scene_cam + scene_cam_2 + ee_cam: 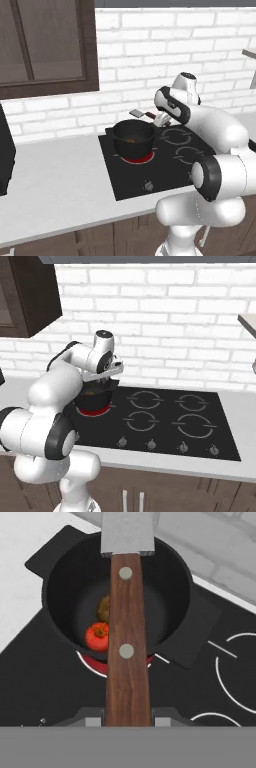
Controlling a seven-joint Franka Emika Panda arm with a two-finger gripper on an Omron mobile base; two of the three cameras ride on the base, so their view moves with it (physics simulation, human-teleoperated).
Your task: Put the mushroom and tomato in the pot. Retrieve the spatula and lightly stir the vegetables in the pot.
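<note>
The black pot (132,138) stands on the cooktop's left burner, also seen behind my arm as the pot (96,399). In the hand view the pot (56,582) holds a red tomato (96,637) and a brownish mushroom (103,608) on its dark floor. My gripper (127,719) is shut on the spatula (127,662) by its reddish-brown handle. The spatula hangs above the pot, its pale grey blade (127,532) reaching past the far rim. From the left base, the spatula (137,114) shows behind the pot, with the gripper (162,119) to its right.
The burner (137,158) under the pot glows red. The black cooktop (200,441) has several other burners to the right and knobs (151,444) along its front edge. A brick wall runs close behind. A dark appliance (5,155) stands on the white counter (55,180) at far left.
</note>
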